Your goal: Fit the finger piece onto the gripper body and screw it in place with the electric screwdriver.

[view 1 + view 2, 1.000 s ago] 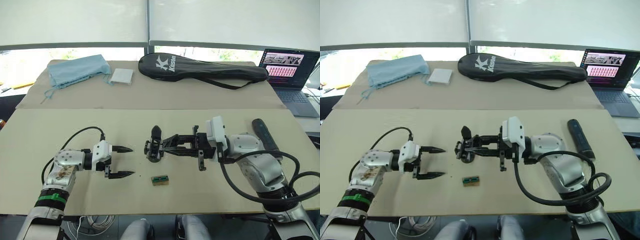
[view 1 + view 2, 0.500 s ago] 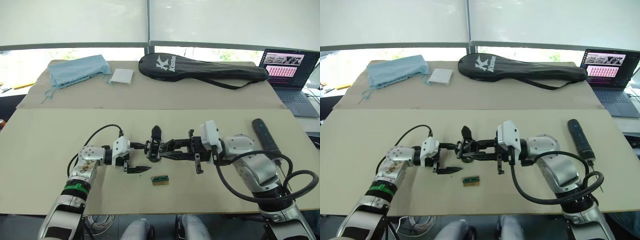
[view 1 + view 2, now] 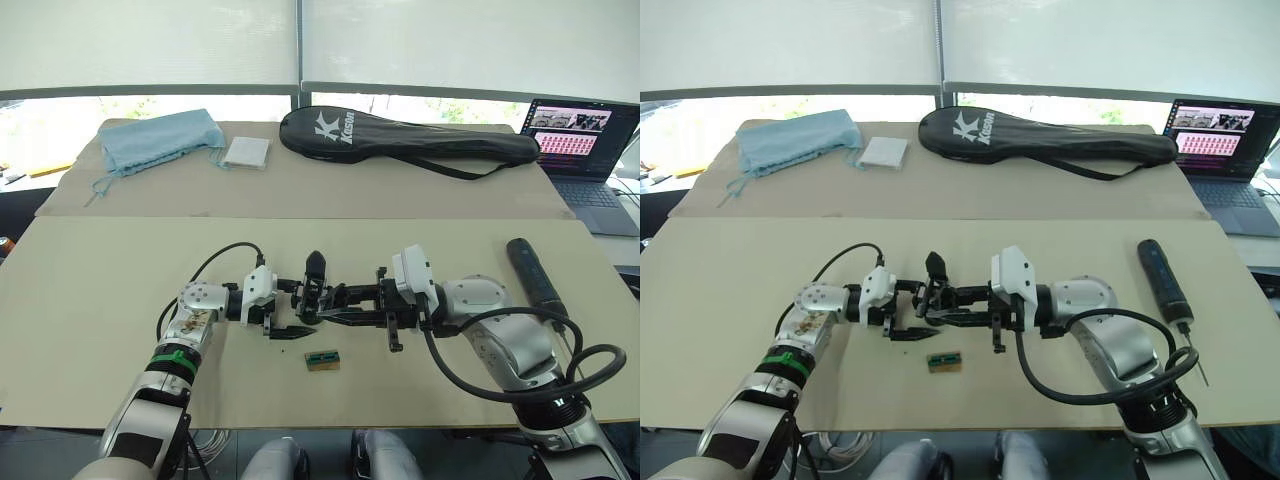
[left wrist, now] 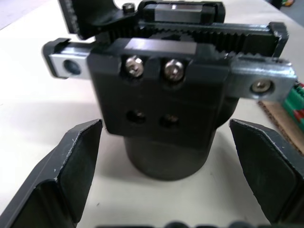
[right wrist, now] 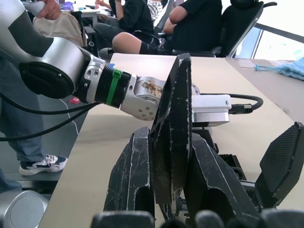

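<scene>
At the middle of the tabletop (image 3: 90, 300), we see the gripper body (image 3: 312, 296) standing between two arms. The left gripper (image 3: 296, 310) has its fingers spread on either side of the body's round base, not touching it. The right gripper (image 3: 340, 303) is clenched on the finger piece (image 5: 173, 128), held against the body. The electric screwdriver (image 3: 536, 276) lies well apart, at the right edge.
</scene>
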